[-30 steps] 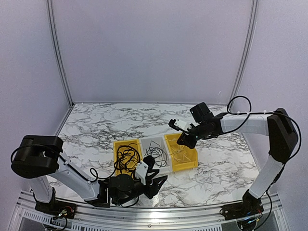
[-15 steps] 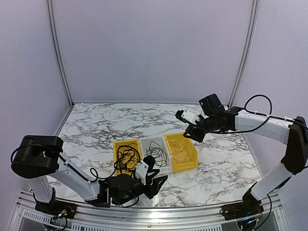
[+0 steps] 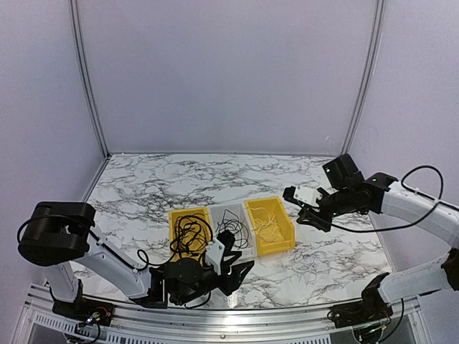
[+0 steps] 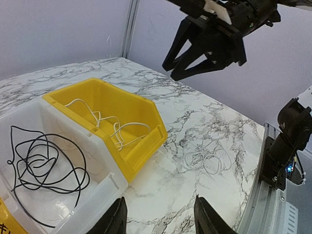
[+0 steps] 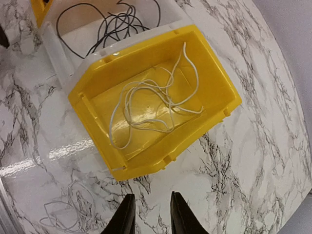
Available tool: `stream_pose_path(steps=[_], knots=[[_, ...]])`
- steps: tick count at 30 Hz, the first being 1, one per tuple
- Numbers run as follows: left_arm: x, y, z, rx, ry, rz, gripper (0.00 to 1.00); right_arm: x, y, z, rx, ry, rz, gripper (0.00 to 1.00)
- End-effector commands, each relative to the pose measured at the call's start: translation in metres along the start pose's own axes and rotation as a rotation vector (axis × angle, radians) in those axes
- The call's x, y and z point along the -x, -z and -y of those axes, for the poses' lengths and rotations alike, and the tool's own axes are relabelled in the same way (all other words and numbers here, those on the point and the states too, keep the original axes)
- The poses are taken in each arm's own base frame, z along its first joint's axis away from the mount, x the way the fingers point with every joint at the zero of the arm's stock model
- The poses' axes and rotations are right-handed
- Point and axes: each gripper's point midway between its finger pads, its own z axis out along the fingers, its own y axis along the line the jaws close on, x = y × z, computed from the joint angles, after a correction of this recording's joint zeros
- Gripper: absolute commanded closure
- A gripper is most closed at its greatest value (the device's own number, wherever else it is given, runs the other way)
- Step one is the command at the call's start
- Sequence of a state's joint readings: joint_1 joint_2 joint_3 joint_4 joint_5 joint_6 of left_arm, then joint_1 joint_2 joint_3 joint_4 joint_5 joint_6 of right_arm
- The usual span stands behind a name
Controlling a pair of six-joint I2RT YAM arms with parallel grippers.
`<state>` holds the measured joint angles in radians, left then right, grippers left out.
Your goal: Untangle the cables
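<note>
Right of the bins, r. gripper [image 5: 152,197] hangs over the marble table [image 3: 143,186], jaws slightly apart, empty. L. gripper [image 4: 158,208] sits low at near edge, jaws half open, empty. Cables all thin and limp:
- pale cable [image 5: 161,95] looped in glossy yellow bin [image 5: 222,83]
- black coil [image 4: 44,165] in translucent white bin [image 4: 97,192]
- black tangle [image 3: 188,233] in left yellow bin [image 3: 174,215]
- faint pale loops [image 4: 207,158] on tabletop, hard to trace vs veining
</note>
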<state>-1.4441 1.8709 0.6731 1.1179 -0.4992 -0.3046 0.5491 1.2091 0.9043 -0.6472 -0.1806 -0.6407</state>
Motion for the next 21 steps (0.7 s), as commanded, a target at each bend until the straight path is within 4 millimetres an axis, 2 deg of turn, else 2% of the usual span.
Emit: stream_pose_path(steps=[1,6,13,21], knots=[[0.007,-0.011,0.014,-0.036,0.011,0.028,0.52,-0.017,0.019,-0.044,0.135,0.126,0.024,0.73],[0.01,-0.012,0.01,-0.005,0.031,0.042,0.52,-0.031,0.003,-0.072,0.245,0.135,-0.001,0.69],[0.014,0.001,-0.005,0.041,0.059,0.053,0.52,-0.042,-0.032,-0.084,0.366,0.083,-0.078,0.65],[0.013,0.003,-0.009,0.057,0.051,0.053,0.52,-0.053,-0.052,-0.093,0.432,0.064,-0.115,0.62]])
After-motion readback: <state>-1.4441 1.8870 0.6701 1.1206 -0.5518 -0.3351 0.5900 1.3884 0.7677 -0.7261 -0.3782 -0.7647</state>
